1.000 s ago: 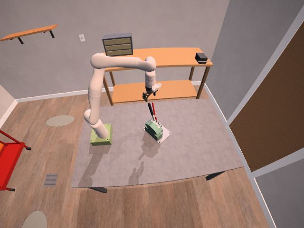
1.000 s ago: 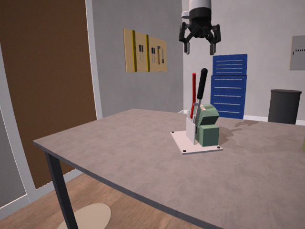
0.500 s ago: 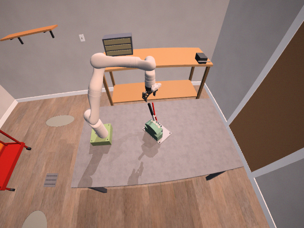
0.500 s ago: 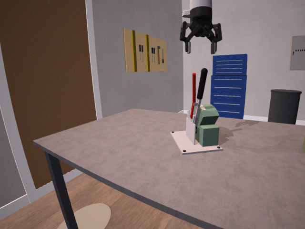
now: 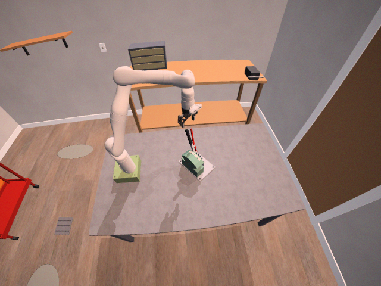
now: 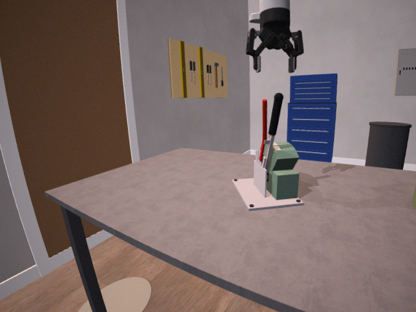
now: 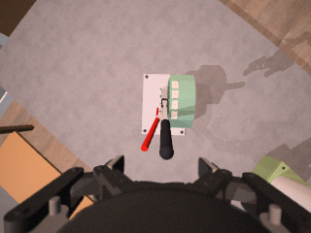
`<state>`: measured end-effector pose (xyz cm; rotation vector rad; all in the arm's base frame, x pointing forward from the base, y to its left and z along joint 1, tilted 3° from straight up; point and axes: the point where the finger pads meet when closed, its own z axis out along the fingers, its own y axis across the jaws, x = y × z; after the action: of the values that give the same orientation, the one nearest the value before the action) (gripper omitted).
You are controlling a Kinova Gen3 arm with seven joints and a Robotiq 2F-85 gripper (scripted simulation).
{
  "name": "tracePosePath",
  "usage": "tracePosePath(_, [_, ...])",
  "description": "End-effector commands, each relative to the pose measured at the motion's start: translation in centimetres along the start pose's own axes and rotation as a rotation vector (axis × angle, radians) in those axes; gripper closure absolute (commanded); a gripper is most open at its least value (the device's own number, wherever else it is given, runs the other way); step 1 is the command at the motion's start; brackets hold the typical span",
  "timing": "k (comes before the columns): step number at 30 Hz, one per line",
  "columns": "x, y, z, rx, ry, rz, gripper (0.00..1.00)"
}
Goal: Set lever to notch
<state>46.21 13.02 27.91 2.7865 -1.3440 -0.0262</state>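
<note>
Black grip (image 5: 188, 134) (image 6: 275, 114) (image 7: 165, 138): nearest the gripper (image 5: 187, 119) (image 6: 274, 68) (image 7: 160, 164), below it and beyond its fingertips in the wrist view; it tops the lever and leans out past the green housing (image 5: 193, 163) (image 6: 285, 184) (image 7: 186, 101).
Gripper: spread fully wide above the green housing's level, with nothing between its fingers.
Red bar (image 5: 193, 136) (image 6: 264, 119) (image 7: 150, 134): beside the grip, apart from it at the top, on the side away from the green housing; the squeeze is yet to be made.
Approach: the step in hand seems to be lining up; best to bring one finger outside the bar and the other outside the grip, centred on the pair, then descend along their lean so neither tip lands on the grip's round end.
Squeeze: close high on both, firmly enough to hold the latch free throughout the swing.
Number plates (image 5: 194, 154) (image 6: 276, 146) (image 7: 175, 99): on the green housing; digits too small to read, so the notch needs checking before release.
Base plate (image 5: 209, 166) (image 6: 243, 193) (image 7: 152, 111): under the green housing, flat on the table.
</note>
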Motion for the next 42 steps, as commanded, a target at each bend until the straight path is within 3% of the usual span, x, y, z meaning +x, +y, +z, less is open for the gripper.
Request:
tracePosePath(1, [0.08, 0.2, -0.32, -0.006, 0.006, 0.005, 0.0])
tracePosePath(5, [0.08, 0.21, -0.32, -0.006, 0.006, 0.005, 0.0])
tracePosePath(6, [0.08, 0.21, -0.32, -0.006, 0.006, 0.005, 1.0])
tracePosePath(42, [0.08, 0.21, -0.32, -0.006, 0.006, 0.005, 1.0])
